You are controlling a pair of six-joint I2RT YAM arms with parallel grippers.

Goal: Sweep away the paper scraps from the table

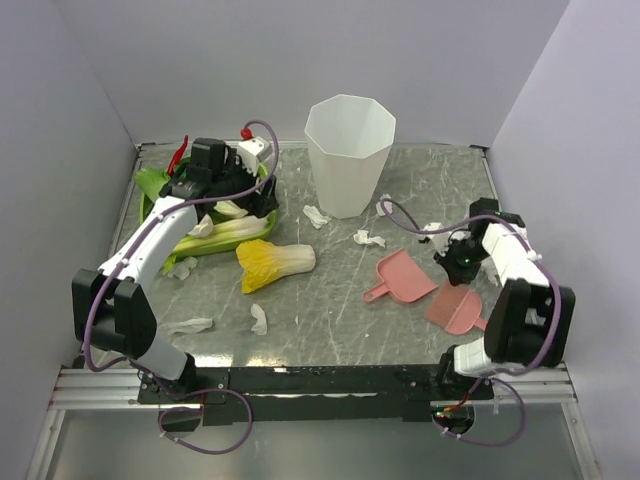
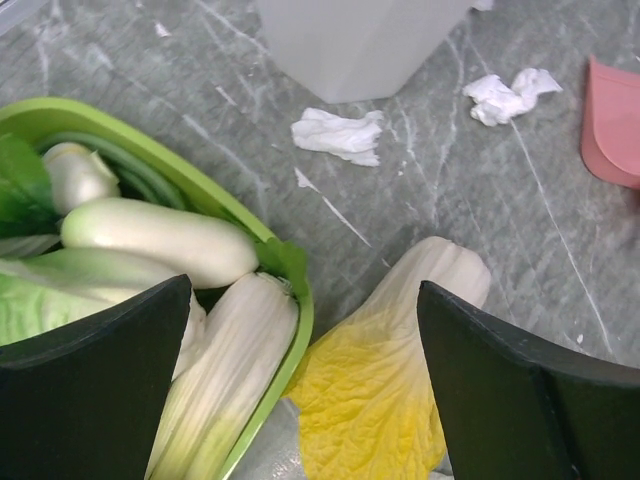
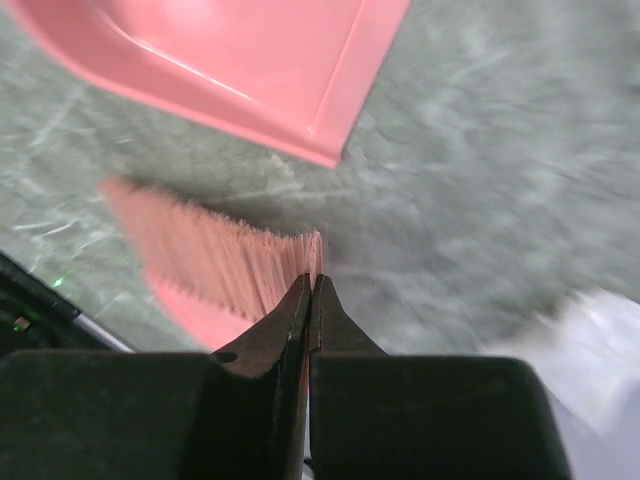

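Paper scraps (image 1: 316, 215) are lying scattered across the table (image 1: 330, 330), some near the white bin (image 1: 348, 150). The left tool (image 2: 305, 385) is hanging wide open over the green tray (image 2: 60, 108). The right tool (image 3: 312, 300) is sitting pinched closed on the edge of the pink brush (image 3: 230, 260).

With the top external camera we are looking down from above and behind the arm bases, from far, and we are taking in the whole table (image 1: 330, 320). The left wrist camera is sitting close behind the left gripper (image 2: 302, 290). There we are looking forward between its fingers, low over the green bowl (image 2: 50, 115) under the left finger and the yellow cabbage (image 2: 370, 400) just ahead. The right wrist camera is looking along the right gripper (image 3: 312, 285), very near the table, with the pink brush (image 3: 220, 255) and the pink dustpan (image 3: 230, 50) ahead of the fingertips, a little blurred. The top view is sharing all four things.
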